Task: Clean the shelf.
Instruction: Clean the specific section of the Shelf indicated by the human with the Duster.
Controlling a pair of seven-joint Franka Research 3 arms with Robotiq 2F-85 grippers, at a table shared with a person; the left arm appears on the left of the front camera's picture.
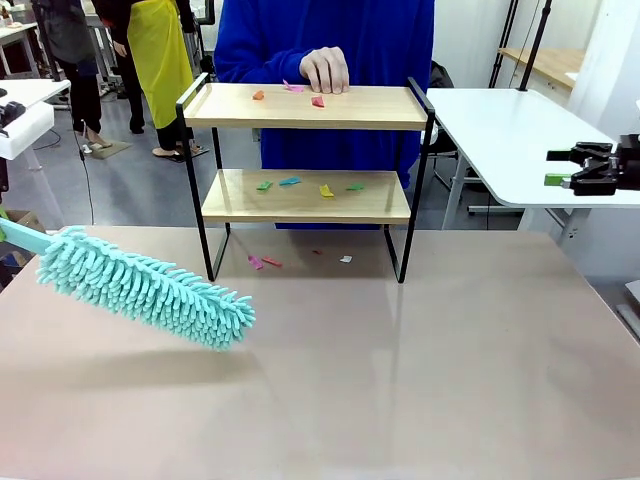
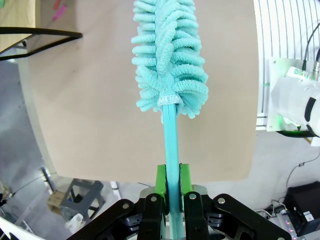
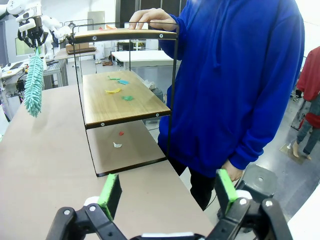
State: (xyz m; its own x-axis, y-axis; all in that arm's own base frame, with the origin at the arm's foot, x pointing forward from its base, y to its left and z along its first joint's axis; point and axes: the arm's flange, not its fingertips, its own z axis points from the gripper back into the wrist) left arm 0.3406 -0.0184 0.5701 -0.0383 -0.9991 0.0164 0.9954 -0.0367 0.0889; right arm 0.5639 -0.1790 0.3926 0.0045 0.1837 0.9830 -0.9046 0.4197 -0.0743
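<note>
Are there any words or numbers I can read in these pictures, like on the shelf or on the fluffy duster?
None can be read.
The shelf is plain wood and black metal, with no print.
The teal duster has no label showing.
The coloured paper scraps look blank.
A small green mark on the white robot part is too blurred to tell whether it is writing.

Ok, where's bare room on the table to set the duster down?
The table in front of the shelf is bare from the duster head across to the right edge. Crowded: paper scraps on both boards and underneath, and a person's hand on the top board.
</note>
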